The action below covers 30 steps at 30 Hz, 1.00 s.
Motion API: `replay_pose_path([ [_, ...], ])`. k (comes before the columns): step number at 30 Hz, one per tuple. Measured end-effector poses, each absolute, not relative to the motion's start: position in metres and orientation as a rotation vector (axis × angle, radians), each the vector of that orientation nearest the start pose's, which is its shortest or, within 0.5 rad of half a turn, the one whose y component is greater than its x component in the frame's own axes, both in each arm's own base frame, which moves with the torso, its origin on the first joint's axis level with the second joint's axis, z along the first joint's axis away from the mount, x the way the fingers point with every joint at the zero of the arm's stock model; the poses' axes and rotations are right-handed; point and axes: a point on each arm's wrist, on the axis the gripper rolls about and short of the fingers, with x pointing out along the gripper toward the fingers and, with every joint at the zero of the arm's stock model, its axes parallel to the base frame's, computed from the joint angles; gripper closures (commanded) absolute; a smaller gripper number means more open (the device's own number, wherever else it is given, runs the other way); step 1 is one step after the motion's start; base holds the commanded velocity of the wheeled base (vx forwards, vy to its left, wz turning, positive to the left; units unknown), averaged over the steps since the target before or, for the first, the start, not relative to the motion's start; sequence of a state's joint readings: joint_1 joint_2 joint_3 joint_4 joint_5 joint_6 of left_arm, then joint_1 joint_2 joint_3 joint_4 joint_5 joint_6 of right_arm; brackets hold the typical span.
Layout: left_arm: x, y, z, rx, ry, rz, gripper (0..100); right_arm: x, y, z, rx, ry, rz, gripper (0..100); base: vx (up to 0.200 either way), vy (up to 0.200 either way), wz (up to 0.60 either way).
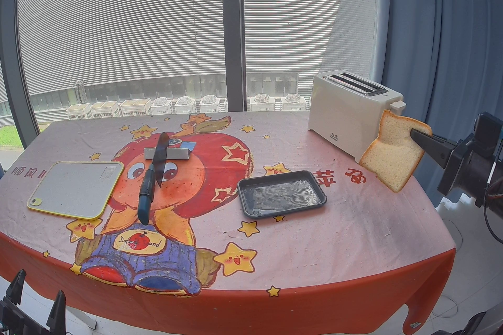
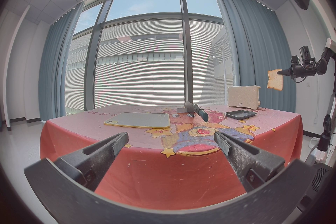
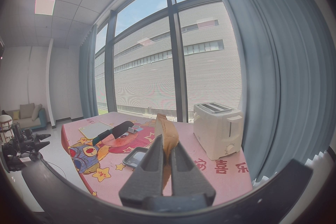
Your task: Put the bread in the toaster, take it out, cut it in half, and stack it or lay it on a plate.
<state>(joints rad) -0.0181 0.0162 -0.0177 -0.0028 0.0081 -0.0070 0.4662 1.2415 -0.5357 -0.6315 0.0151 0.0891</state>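
Observation:
A slice of bread point(image 1: 394, 152) point(image 3: 167, 134) hangs in the air off the table's right edge, in front of the white two-slot toaster point(image 1: 353, 110) point(image 3: 217, 133). My right gripper point(image 1: 419, 135) point(image 3: 167, 151) is shut on the slice's upper corner. A dark rectangular plate point(image 1: 281, 193) point(image 3: 135, 157) lies mid-table. The blue-handled knife point(image 1: 151, 179) leans on a small grey rest beside the white cutting board point(image 1: 76, 189) at the left. My left gripper point(image 2: 171, 144) hangs open, low in front of the table's near left edge point(image 1: 34, 305).
The table carries a red cartoon-printed cloth point(image 1: 293, 252). A window wall runs behind it and a blue curtain point(image 1: 440, 27) hangs at the right, close to the toaster and the right arm. Open cloth lies between plate and front edge.

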Motion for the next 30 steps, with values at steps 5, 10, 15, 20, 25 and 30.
replay_pose_path([
  [5, -0.0229, 0.0006, 0.0810, -0.007, -0.004, -0.010, 0, 0.1671, 0.0845, 0.2197, 0.070, 0.098, 0.477, 100, 0.000, 0.200, 0.00],
  [10, -0.0229, 0.0006, 0.0810, -0.008, -0.004, -0.008, 0, 0.1674, 0.0844, 0.2194, 0.080, 0.102, 0.474, 100, 0.000, 0.000, 0.00],
  [15, -0.0229, 0.0007, 0.0810, -0.007, -0.004, -0.007, 0, 0.1681, 0.0849, 0.2197, 0.123, 0.112, 0.473, 100, 0.000, 0.000, 0.00],
  [20, -0.0229, 0.0007, 0.0810, -0.007, -0.004, -0.007, 0, 0.1694, 0.0857, 0.2186, 0.137, 0.122, 0.474, 100, 0.000, 0.000, 0.00],
  [25, -0.0229, 0.0007, 0.0810, -0.007, -0.004, -0.006, 0, 0.1709, 0.0869, 0.2164, 0.136, 0.133, 0.476, 100, 0.000, 0.000, 0.00],
  [30, -0.0229, 0.0007, 0.0810, -0.007, -0.004, -0.006, 0, 0.1739, 0.0882, 0.2105, 0.131, 0.159, 0.473, 100, 0.000, 0.000, 0.00],
])
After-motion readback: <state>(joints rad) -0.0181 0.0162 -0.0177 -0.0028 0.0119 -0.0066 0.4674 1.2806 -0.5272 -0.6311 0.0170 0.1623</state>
